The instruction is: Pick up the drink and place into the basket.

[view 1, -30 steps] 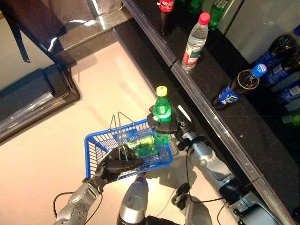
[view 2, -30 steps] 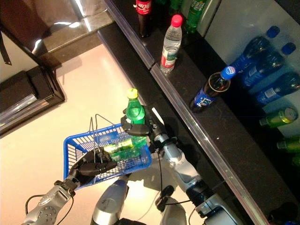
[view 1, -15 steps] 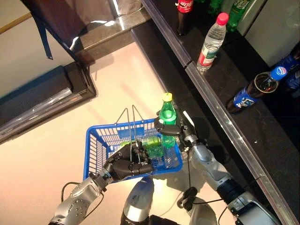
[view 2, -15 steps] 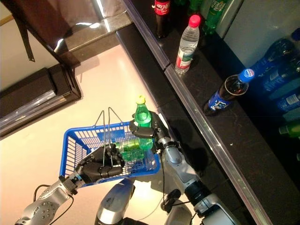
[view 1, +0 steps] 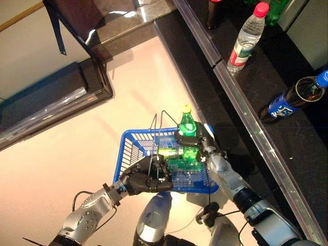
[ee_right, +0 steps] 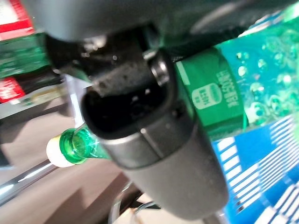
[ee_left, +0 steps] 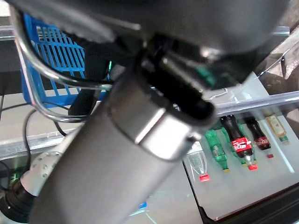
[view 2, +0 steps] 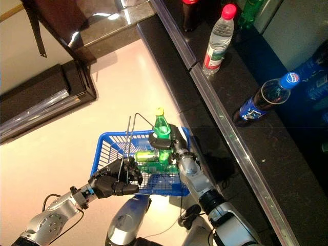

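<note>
A green drink bottle point(view 1: 187, 122) with a yellow cap stands upright inside the blue wire basket point(view 1: 131, 147), near its right wall. My right hand point(view 1: 193, 139) is curled round the bottle's middle; the right wrist view shows the thumb point(ee_right: 154, 135) across the bottle's green label point(ee_right: 217, 93). Another green bottle point(view 1: 169, 151) lies flat in the basket beside it. My left hand point(view 1: 144, 179) is shut on the basket's wire handles point(view 1: 154, 134) at its near edge, and the basket hangs above the pale floor.
A dark shelf point(view 1: 246, 118) runs along the right with a clear water bottle point(view 1: 246, 38), a dark cola bottle point(view 1: 287, 100) and more drinks. A dark glass-fronted cabinet point(view 1: 46, 102) stands on the floor to the left.
The camera has shifted. The right hand has brought the bottle from over the basket's right rim down into the basket. The left hand keeps its hold on the handles.
</note>
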### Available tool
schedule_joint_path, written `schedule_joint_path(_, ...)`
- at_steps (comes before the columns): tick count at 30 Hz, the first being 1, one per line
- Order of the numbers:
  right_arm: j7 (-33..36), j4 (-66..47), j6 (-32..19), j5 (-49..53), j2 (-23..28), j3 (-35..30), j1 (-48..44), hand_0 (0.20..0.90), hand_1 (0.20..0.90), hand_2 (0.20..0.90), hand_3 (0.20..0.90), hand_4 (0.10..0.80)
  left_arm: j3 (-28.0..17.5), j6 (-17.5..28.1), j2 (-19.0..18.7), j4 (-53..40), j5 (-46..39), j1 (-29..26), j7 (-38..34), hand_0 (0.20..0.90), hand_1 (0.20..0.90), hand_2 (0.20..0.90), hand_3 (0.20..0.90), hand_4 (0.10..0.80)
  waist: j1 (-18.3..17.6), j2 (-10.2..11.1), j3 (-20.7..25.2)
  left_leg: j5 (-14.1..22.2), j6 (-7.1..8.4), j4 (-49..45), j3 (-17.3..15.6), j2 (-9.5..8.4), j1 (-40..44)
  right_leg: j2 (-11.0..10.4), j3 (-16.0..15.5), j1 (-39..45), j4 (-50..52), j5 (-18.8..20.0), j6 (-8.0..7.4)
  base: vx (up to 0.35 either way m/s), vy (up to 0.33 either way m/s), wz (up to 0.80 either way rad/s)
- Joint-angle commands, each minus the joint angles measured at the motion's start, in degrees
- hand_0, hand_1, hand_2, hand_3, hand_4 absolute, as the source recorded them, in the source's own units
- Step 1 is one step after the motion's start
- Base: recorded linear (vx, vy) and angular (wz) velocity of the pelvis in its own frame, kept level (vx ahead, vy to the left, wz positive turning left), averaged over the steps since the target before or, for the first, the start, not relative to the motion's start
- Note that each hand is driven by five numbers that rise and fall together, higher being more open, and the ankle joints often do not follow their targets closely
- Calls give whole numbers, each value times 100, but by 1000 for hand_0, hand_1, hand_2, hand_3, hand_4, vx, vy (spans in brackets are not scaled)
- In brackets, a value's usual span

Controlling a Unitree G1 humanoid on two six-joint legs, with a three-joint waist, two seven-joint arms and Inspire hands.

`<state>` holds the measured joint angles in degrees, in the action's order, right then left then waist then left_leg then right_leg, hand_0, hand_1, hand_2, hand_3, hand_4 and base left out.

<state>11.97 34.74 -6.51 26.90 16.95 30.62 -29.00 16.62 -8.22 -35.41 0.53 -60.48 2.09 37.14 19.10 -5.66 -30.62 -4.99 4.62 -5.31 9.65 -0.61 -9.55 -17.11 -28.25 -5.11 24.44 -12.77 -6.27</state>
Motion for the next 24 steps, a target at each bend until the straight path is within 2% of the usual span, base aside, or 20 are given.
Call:
schedule_joint_path(1, -215, -105, -364, -234, -276, 341, -652, 300, 300, 300, 200, 100, -320, 772, 300, -2297, -958, -778, 1415, 300, 300, 300, 200, 100, 73, -265, 338, 366, -371, -570, -275, -432, -205, 351, 54, 28, -696, 832, 435, -1, -11, 11)
schedule_joint_path(9, -582, 761, -209, -1213, -339, 764, -417, 300, 300, 300, 200, 100, -276, 677, 404, -2515, -1029, -943, 1513, 300, 300, 300, 200, 100, 123, -271, 219, 309, -402, -471, -224, -421, -266, 373, 66, -80, -700, 866, 404, -8, -17, 7)
schedule_joint_path(18, -533, 748, -73, -2288, -336, 1113, -674, 300, 300, 300, 200, 100, -187, 558, 440, -2622, -833, -1084, 1407, 300, 300, 300, 200, 100, 200, -254, 189, 273, -422, -457, -166, -441, -313, 353, 18, -157, -622, 875, 373, 1, -16, 5)
schedule_joint_path(21, -582, 895, 370, -2981, -323, 1243, -797, 300, 300, 300, 200, 100, -192, 484, 476, -2611, -815, -1108, 1360, 300, 300, 300, 200, 100, 237, -248, 201, 268, -419, -488, -161, -450, -342, 336, 4, -171, -589, 877, 357, 10, -3, 0)
schedule_joint_path(24, -868, 1262, 1391, -3663, -238, 1423, -991, 300, 300, 300, 200, 100, -176, 437, 477, -2610, -808, -1158, 1343, 300, 300, 300, 200, 100, 278, -233, 188, 259, -421, -499, -161, -451, -354, 326, -3, -180, -567, 884, 339, 0, 0, 0)
